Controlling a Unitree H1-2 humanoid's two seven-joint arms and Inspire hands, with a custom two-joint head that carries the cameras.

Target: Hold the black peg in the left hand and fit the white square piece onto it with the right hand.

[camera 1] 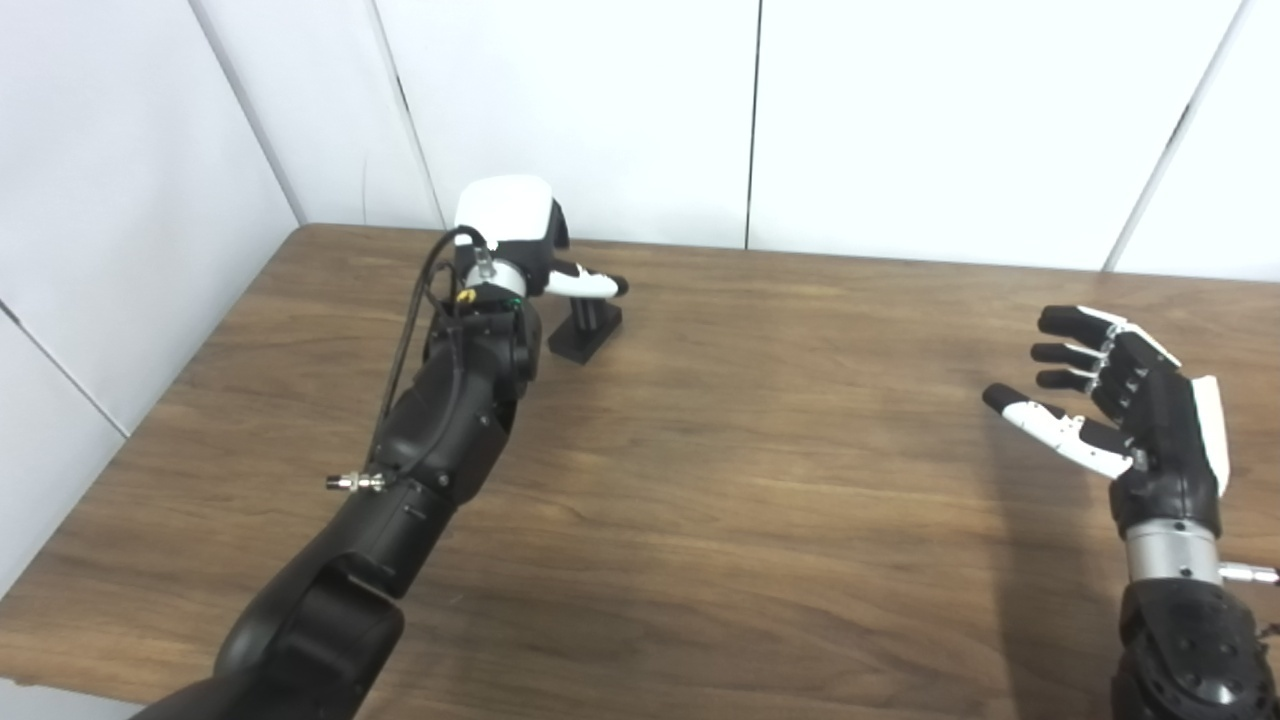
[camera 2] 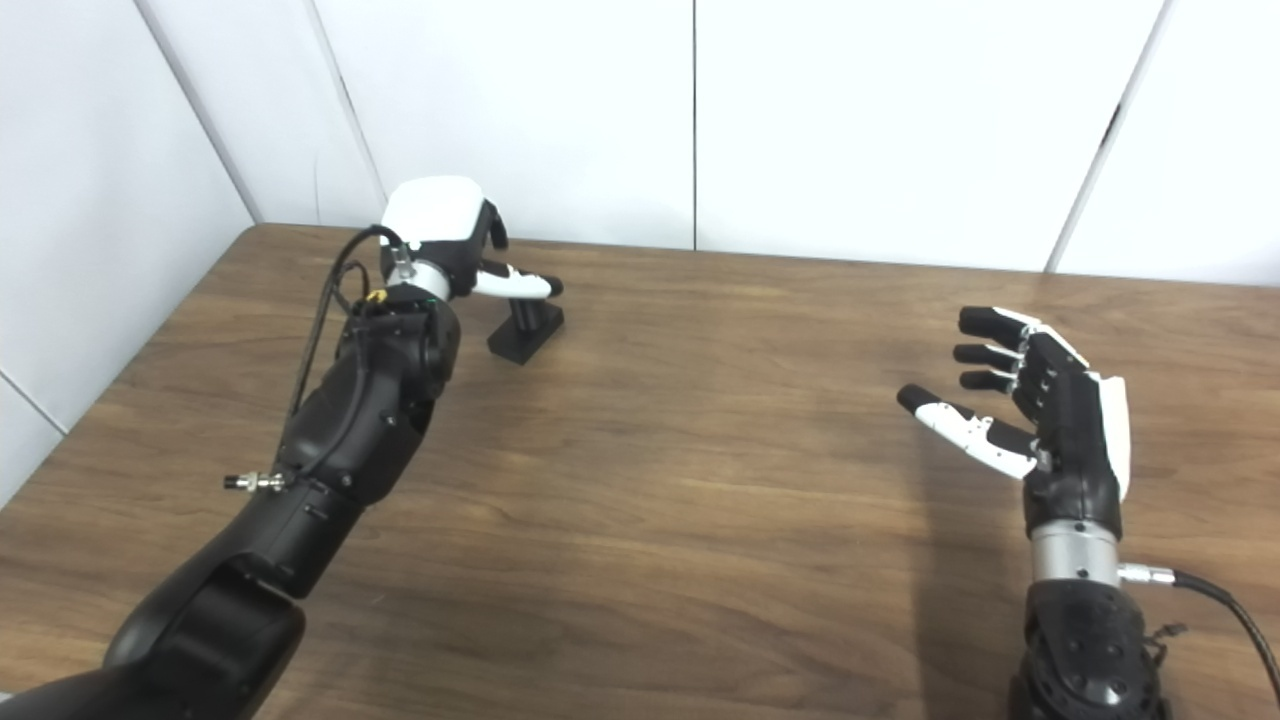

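Left eye view: the left hand (camera 1: 515,235) reaches far across the worktop (camera 1: 760,480), thumb out over the black peg (camera 1: 588,326), which stands on its base near the back edge. Whether its fingers have closed on the peg, I cannot tell. Right eye view: the right hand (camera 2: 1040,410) hovers empty, fingers spread, well apart from the peg (camera 2: 527,330). No white square piece shows anywhere. Best play: wrap low around the stem, leaving the top free.
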